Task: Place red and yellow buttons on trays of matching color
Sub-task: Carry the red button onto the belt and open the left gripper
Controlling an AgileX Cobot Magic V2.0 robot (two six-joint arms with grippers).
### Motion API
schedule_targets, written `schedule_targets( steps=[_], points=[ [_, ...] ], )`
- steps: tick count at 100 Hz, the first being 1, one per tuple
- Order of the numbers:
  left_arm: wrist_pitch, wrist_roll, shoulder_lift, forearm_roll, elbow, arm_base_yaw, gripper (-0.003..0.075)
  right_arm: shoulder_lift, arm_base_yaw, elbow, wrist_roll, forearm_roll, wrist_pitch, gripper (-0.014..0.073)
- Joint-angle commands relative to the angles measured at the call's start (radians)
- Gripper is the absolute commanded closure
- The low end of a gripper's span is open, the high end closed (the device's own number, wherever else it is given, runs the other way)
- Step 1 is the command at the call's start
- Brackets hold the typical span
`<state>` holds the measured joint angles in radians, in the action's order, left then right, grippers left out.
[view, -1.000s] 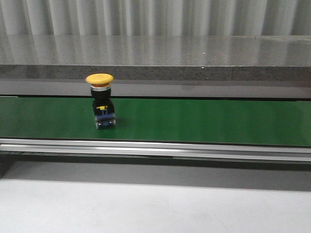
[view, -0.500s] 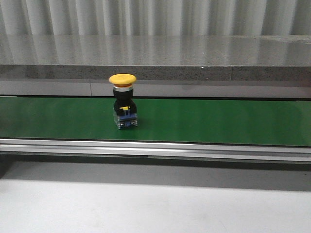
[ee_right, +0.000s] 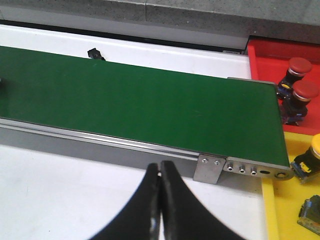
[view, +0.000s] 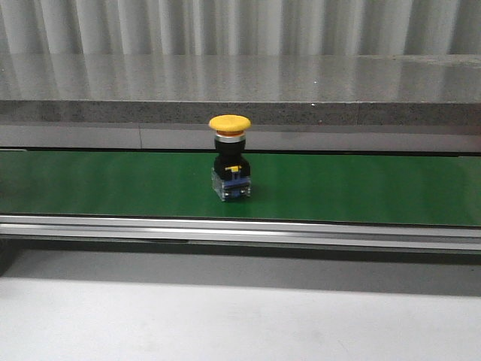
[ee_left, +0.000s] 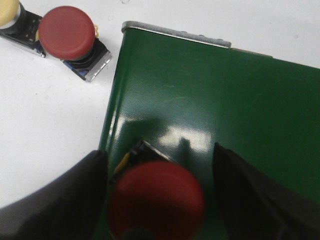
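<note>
A speckled grey stone ledge (view: 240,90) runs the full width behind a glossy green conveyor belt (view: 361,188), which is framed along its near edge by a ribbed aluminium rail (view: 240,232); a matte white worktop (view: 240,323) lies in front. On the belt, slightly left of its middle and towards the near edge, a yellow button (view: 230,156) stands upright: a smooth domed mushroom cap over a metal collar, a black cylindrical body and a blue-and-clear contact block at the base. At the belt's right end sit a red tray (ee_right: 280,55) and a yellow tray (ee_right: 295,200), both smooth plastic; the red tray holds two red-capped buttons (ee_right: 299,80) close together, the yellow tray one yellow-capped button (ee_right: 311,161) and part of another unit at the picture edge. In the left wrist view the belt's rounded end meets the white surface, where a spare red button (ee_left: 70,40) stands upright beside a pale-capped one (ee_left: 12,17). The left gripper (ee_left: 156,200) has its black fingers (ee_left: 65,200) spread wide on either side of a red button (ee_left: 156,197) standing on the belt end; contact cannot be confirmed. The right gripper (ee_right: 160,200) hangs over the worktop near the rail, its black fingers pressed together and holding nothing.
</note>
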<state>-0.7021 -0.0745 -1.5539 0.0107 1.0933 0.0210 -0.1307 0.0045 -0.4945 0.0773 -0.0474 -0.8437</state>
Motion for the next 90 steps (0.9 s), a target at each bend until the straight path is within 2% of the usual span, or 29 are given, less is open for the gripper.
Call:
schedule_targets(
  steps=[1, 19, 33, 47, 64, 90],
  points=[
    [0.048, 0.001, 0.032, -0.011, 0.027, -0.008, 0.0220, -0.012, 0.001, -0.024, 0.009, 0.001, 0.067, 0.0659],
    [0.095, 0.001, 0.087, -0.024, 0.029, -0.008, 0.0275, -0.012, 0.001, -0.024, 0.009, 0.001, 0.067, 0.0659],
    [0.126, 0.045, 0.169, -0.024, 0.029, -0.020, 0.0364, -0.012, 0.001, -0.024, 0.009, 0.001, 0.067, 0.0659],
    [0.123, 0.059, 0.261, -0.024, 0.025, -0.047, 0.0505, -0.012, 0.001, -0.024, 0.009, 0.001, 0.067, 0.0659],
    [0.142, 0.082, 0.373, -0.024, -0.035, -0.100, 0.0743, -0.012, 0.001, -0.024, 0.009, 0.001, 0.067, 0.0659],
    [0.269, 0.102, 0.530, -0.024, -0.208, -0.246, 0.0741, -0.012, 0.001, -0.024, 0.009, 0.001, 0.069, 0.0659]
  ],
)
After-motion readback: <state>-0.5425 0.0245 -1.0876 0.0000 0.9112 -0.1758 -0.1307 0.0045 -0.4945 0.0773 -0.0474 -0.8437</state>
